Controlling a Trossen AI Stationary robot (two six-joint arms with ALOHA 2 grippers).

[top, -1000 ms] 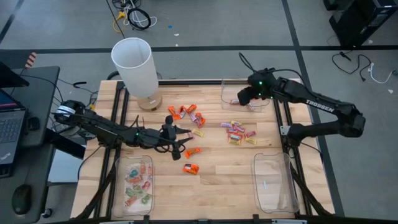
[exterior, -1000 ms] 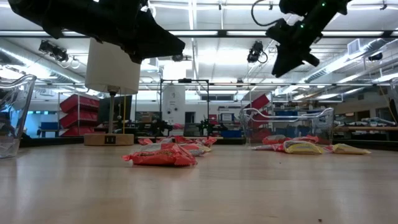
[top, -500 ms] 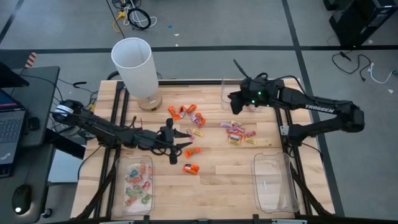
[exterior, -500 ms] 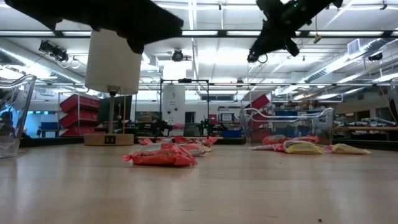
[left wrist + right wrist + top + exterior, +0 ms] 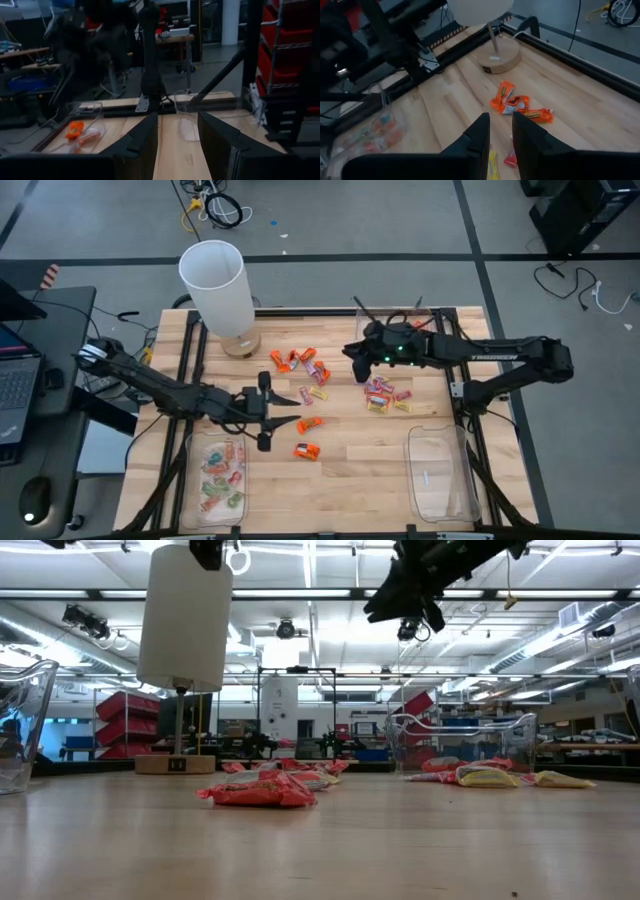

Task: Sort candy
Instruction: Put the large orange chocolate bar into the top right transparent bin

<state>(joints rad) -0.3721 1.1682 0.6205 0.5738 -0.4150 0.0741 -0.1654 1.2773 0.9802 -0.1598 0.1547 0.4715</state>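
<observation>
Wooden tabletop, candy scattered mid-table, both arms raised over it.

Your left gripper (image 5: 290, 409) hangs over the table's (image 5: 360, 470) left-centre with its fingers (image 5: 142, 145) parted and nothing between them; just past its tips lie two orange candies (image 5: 309, 423), one beside the other and a little nearer the front edge. Your right gripper (image 5: 352, 352) reaches in from the right, above the gap between the two candy clusters; its fingers (image 5: 479, 135) stand narrow, a slim gap showing, nothing held. Orange and pink candies (image 5: 300, 361) sit near the lamp (image 5: 222, 290) base; a pink-and-yellow cluster (image 5: 382, 395) lies right of centre. Front-left clear tray (image 5: 190, 480) holds several sorted candies. Front-right clear tray (image 5: 440, 475) and a third tray (image 5: 362, 325) at the back sit on the table's right side.
</observation>
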